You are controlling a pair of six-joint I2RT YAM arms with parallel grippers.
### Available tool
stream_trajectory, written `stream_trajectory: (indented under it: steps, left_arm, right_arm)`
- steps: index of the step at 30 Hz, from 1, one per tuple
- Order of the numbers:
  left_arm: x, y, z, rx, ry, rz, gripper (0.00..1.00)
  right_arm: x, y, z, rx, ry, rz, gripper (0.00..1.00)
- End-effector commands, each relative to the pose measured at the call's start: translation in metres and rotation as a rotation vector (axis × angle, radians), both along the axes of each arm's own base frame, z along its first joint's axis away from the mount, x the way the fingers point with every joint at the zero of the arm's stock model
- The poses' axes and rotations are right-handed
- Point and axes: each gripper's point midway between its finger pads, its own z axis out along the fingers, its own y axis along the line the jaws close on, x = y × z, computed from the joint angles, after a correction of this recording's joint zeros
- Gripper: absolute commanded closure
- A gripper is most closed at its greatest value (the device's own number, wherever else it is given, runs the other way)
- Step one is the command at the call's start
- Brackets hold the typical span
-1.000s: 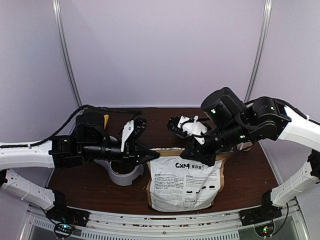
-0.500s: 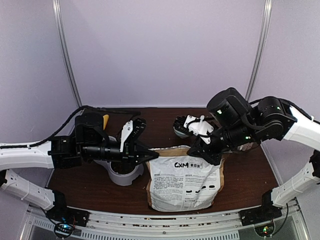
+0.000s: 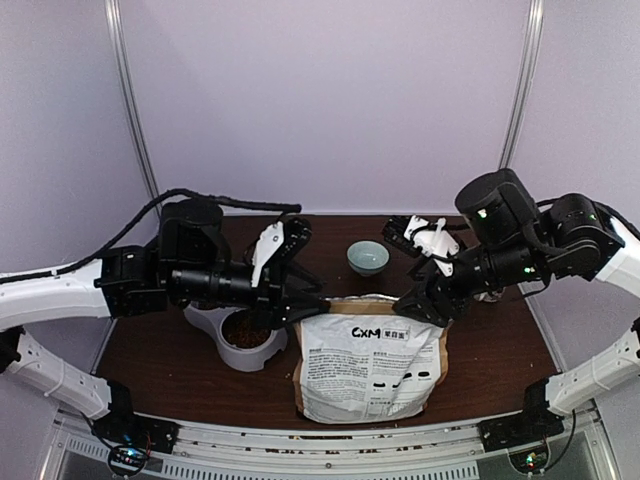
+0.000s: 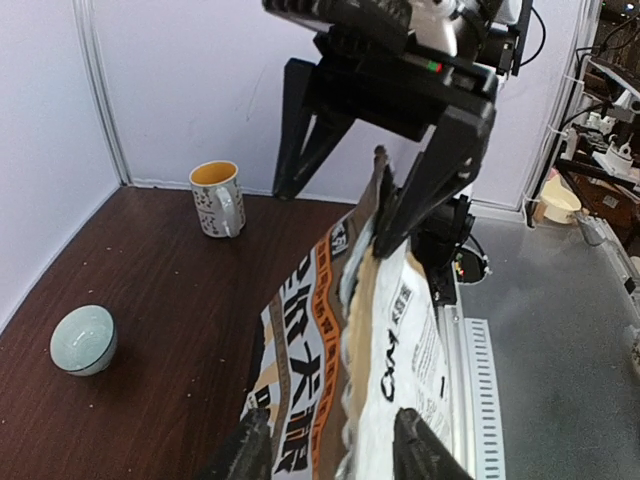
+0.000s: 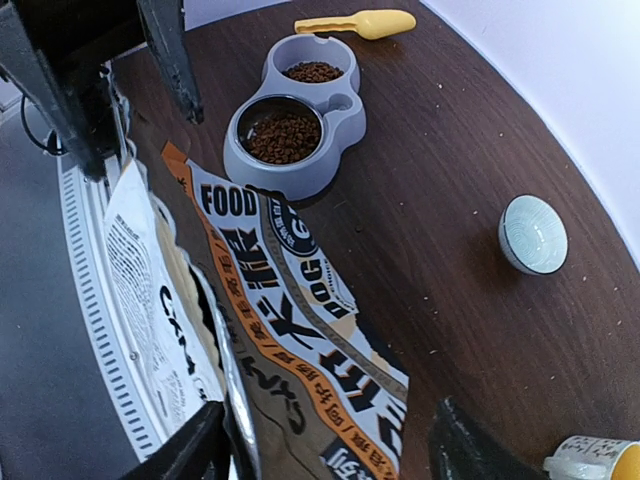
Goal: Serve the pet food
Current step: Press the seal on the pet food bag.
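soft, even light is falling from above; my arms are casting faint shadows on the tabletop [image 3: 330, 235], and my wrist views are bending slightly at the edges.

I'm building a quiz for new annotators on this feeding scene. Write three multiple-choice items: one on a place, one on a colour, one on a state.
1. Where does the yellow scoop lie?
A. Inside the bag
B. On the table beyond the grey double feeder
C. In the small bowl

2. What colour is the inside of the patterned mug?
A. Yellow-orange
B. Blue
C. Black

3. What state are the feeder's two cups in?
A. Both bare
B. One holds water
C. Both hold brown pet food

Answers:
1 B: the right wrist view shows the scoop on the wood past the feeder's far end.
2 A: the left wrist view shows a yellow-orange interior.
3 C: the right wrist view shows kibble in both cups.
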Motion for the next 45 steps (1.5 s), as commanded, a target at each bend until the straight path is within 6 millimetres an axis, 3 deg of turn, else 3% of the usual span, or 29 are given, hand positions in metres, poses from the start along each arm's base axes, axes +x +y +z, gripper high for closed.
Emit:
stream_trajectory:
  steps: [1,7,12,14,17,20,27,34,45]
  left_arm:
    - [-0.010,-0.018,0.005,0.055,-0.037,-0.062,0.53]
    - [-0.015,-0.030,0.004,0.079,-0.029,-0.089,0.47]
    - [-0.015,-0.034,-0.014,0.188,-0.026,-0.074,0.48]
    - [-0.015,-0.034,-0.017,0.210,-0.021,-0.074,0.58]
    - [-0.014,-0.031,-0.018,0.224,-0.023,-0.061,0.83]
    - [-0.009,-0.026,-0.018,0.235,-0.031,-0.028,0.99]
    - [0.001,-0.010,-0.012,0.212,-0.056,0.068,1.00]
    - [0.001,0.001,0.000,0.157,-0.073,0.097,1.00]
    - [0.002,0.004,0.004,0.143,-0.078,0.107,1.00]
  right_arm:
    - [0.008,-0.016,0.003,0.085,0.027,-0.047,0.27]
    - [0.002,-0.027,0.025,0.273,0.059,-0.030,0.16]
    - [-0.003,-0.035,0.035,0.358,0.073,-0.013,0.14]
    - [-0.004,-0.039,0.033,0.369,0.083,-0.011,0.14]
    - [-0.008,-0.044,0.032,0.383,0.090,-0.004,0.10]
    - [-0.015,-0.047,0.027,0.380,0.103,0.016,0.10]
    - [-0.026,-0.049,0.021,0.444,0.089,0.064,0.11]
    - [-0.023,-0.050,0.013,0.475,0.010,0.080,0.12]
    - [-0.014,-0.042,-0.019,0.497,-0.039,0.086,0.20]
